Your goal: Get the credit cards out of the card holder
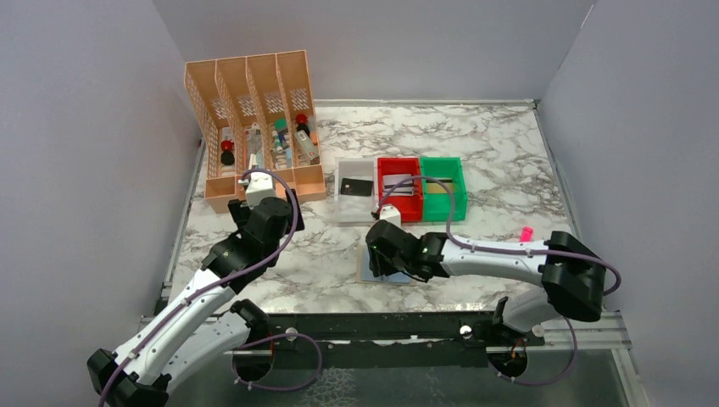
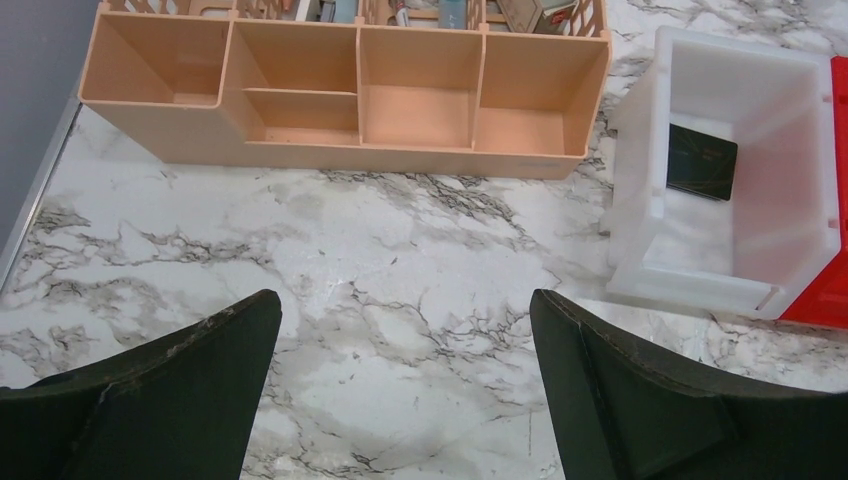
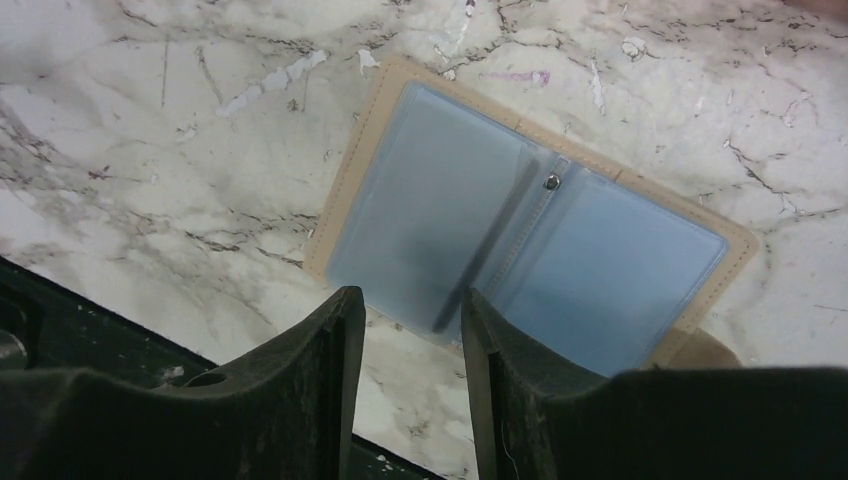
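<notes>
On veined marble table (image 3: 140, 130), flat tan-edged card holder (image 3: 430, 220), glossy blue-grey panels

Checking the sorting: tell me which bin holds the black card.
The white bin, leftmost of the three, next to the orange organizer; the black card lies flat on its floor. The red bin and green bin show no black card.

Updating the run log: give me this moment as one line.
left gripper open, empty | right gripper part open, empty, above card holder | pockets look empty | black card in white bin
</notes>
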Available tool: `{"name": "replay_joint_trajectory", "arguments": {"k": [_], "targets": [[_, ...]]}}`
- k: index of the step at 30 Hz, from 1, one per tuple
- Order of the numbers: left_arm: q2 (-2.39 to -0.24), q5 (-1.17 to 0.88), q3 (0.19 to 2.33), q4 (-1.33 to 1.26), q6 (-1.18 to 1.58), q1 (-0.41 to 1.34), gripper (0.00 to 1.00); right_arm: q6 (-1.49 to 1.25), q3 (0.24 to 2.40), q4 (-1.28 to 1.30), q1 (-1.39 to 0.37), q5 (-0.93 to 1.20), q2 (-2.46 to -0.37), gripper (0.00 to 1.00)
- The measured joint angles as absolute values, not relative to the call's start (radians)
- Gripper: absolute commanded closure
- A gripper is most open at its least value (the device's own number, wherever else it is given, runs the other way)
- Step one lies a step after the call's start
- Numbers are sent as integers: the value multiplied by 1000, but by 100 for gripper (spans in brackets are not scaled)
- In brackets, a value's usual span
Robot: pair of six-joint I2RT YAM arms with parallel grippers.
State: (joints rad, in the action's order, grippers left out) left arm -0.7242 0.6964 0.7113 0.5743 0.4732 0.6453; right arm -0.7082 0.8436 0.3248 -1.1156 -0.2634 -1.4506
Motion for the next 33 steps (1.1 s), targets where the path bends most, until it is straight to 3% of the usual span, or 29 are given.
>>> {"name": "replay_joint_trajectory", "arguments": {"k": [8, 26, 29, 33], "targets": [[-739, 686, 711, 575, 470, 638, 1, -760, 952, 417, -1175, -366, -1606, 51], [-738, 680, 711, 574, 470, 629, 1, -759, 1058, 467, -1179, -373, -1741, 43], [-735, 679, 711, 574, 470, 629, 1, -767, 1076, 471, -1179, -376, -1760, 47], [-731, 678, 711, 574, 470, 629, 1, -795, 1086, 481, -1179, -395, -1766, 64]]}}
